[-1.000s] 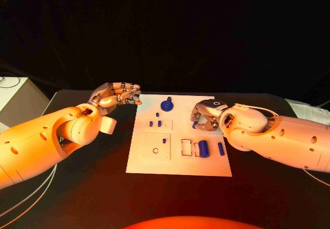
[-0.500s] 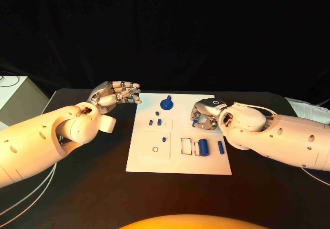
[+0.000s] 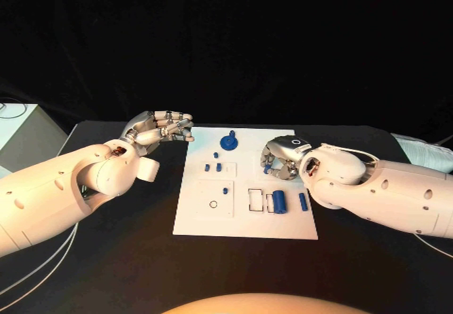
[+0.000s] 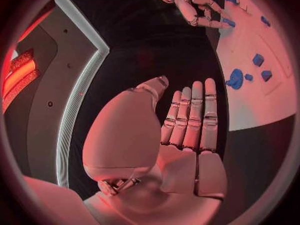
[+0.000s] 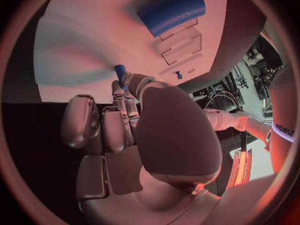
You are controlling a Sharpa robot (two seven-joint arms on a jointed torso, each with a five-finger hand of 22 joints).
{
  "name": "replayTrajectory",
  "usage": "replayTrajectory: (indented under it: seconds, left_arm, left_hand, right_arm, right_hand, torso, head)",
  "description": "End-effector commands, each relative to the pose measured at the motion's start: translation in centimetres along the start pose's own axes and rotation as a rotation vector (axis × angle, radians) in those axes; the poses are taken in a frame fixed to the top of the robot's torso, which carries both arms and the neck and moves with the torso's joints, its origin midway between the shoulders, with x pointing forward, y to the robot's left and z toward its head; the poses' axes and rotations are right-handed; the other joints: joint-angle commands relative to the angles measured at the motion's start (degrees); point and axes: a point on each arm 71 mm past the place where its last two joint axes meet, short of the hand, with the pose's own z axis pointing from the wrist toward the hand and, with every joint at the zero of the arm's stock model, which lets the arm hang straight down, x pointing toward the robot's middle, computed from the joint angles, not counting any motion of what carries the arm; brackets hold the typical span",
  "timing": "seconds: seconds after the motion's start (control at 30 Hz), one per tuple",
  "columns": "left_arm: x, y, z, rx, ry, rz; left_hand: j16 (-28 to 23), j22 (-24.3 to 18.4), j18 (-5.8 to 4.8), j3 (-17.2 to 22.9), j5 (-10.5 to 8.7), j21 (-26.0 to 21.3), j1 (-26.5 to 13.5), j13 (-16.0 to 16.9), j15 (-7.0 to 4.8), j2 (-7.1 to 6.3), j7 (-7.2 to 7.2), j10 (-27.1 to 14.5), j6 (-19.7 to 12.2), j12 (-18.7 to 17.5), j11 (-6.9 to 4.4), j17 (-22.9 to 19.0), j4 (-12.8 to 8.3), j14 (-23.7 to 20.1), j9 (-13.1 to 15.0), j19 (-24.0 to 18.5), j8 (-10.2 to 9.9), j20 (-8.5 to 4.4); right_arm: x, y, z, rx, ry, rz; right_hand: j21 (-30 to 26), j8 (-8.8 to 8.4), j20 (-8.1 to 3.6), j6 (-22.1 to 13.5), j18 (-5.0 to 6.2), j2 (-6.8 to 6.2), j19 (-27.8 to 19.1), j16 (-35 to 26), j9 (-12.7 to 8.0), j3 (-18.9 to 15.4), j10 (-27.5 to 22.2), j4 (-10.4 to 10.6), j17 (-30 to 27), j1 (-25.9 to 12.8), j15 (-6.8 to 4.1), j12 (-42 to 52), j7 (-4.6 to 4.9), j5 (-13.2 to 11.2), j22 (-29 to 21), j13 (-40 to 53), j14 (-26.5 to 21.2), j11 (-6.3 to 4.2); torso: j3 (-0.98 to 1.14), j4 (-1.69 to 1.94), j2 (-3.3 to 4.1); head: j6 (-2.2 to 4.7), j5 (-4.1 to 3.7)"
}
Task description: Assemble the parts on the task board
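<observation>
Black desk (image 3: 113, 261) carried the white task board (image 3: 245, 226). Right hand (image 3: 281, 161) pinched a small blue part (image 5: 120, 71) over the board's right side; left hand (image 3: 160, 128) hovered empty, fingers apart, beside its far-left corner.

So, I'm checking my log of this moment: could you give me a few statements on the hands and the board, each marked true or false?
1. The right hand pinches a small blue part over the task board. True.
2. The left hand holds a blue part. False: it holds nothing and is beside the board's far left corner.
3. A blue cylinder lies on the board. True.
4. The round blue part sits at the board's near edge. False: it sits at the far edge.
</observation>
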Motion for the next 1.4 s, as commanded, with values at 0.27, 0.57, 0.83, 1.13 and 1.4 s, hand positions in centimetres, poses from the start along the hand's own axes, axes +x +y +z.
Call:
replayTrajectory:
  seconds: [0.27,0.57,0.83,1.13,1.4]
  left_arm:
    - [0.2,0.1,0.1,0.003,0.007,-0.012]
    - [0.2,0.2,0.1,0.002,0.005,-0.015]
    - [0.4,0.3,0.2,0.002,0.007,-0.019]
    - [0.6,0.3,0.3,0.003,0.008,-0.022]
    - [0.6,0.3,0.3,0.002,0.009,-0.022]
  left_hand:
    - [-0.27,-0.1,0.59,-0.35,0.23,-0.27,0.17,-0.07,-0.04,0.36,0.79,-0.12,-0.24,-0.17,0.32,0.1,0.18,0.46,-0.01,0.53,0.08,0.03]
    - [-0.27,-0.1,0.59,-0.35,0.23,-0.27,0.17,-0.07,-0.04,0.36,0.79,-0.12,-0.24,-0.17,0.32,0.1,0.18,0.46,-0.01,0.53,0.08,0.03]
    - [-0.27,-0.1,0.59,-0.35,0.23,-0.27,0.17,-0.07,-0.04,0.36,0.79,-0.12,-0.24,-0.17,0.32,0.1,0.18,0.46,-0.01,0.53,0.08,0.03]
    - [-0.34,-0.15,0.6,-0.36,0.24,-0.34,0.24,-0.08,-0.06,0.44,0.79,-0.12,-0.25,-0.16,0.31,0.15,0.2,0.5,-0.01,0.6,0.09,0.02]
    - [-0.34,-0.15,0.6,-0.36,0.24,-0.34,0.24,-0.08,-0.06,0.44,0.79,-0.12,-0.25,-0.16,0.31,0.15,0.2,0.5,-0.01,0.6,0.09,0.02]
  right_arm:
    - [-1.6,1.2,-1.0,-0.044,-0.139,0.025]
    - [-3.1,3.1,-1.7,-0.106,-0.207,0.066]
    - [-2.4,7.3,-1.8,-0.215,-0.208,0.138]
    - [-0.3,11.3,-1.7,-0.309,-0.169,0.197]
    - [1.9,12.5,-1.2,-0.332,-0.128,0.202]
  right_hand:
    - [0.67,0.78,-0.33,0.08,-0.55,1.21,1.07,0.54,0.79,1.32,3.08,-0.83,0.33,-0.76,-0.57,0.15,0.05,0.18,0.49,0.5,1.21,-2.19]
    - [0.91,1.02,-0.34,-0.05,-0.59,1.05,1.1,0.64,1.12,1.83,3.18,-1.31,0.51,-1.2,-0.57,0.02,0.08,0.44,0.71,0.5,1.23,-2.17]
    - [0.7,1.11,-0.34,-0.18,-0.55,1.03,1.04,0.62,1.28,2.15,3.16,-1.57,0.41,-1.41,-0.55,-0.06,0.15,0.52,0.6,0.48,1.21,-2.13]
    - [0.35,1.17,-0.33,-0.34,-0.49,1.02,0.94,0.51,1.42,2.43,3.11,-1.85,0.13,-1.57,-0.52,-0.13,0.22,0.6,0.4,0.45,1.14,-2.08]
    - [0.3,1.21,-0.32,-0.43,-0.48,0.99,0.92,0.48,1.51,2.59,3.07,-2.05,0.06,-1.67,-0.5,-0.16,0.26,0.65,0.39,0.44,1.12,-2.04]
  torso:
    - [-0.05,-0.1,-0.09]
    - [-0.04,-0.01,-0.03]
    - [-0.05,0.01,-0.04]
    - [-0.11,0.06,0.05]
    - [-0.02,0.07,0.11]
  head:
    - [0.23,0.16]
    - [0.4,0.46]
    - [0.27,1.35]
    - [0.07,2.0]
    - [-0.22,2.42]
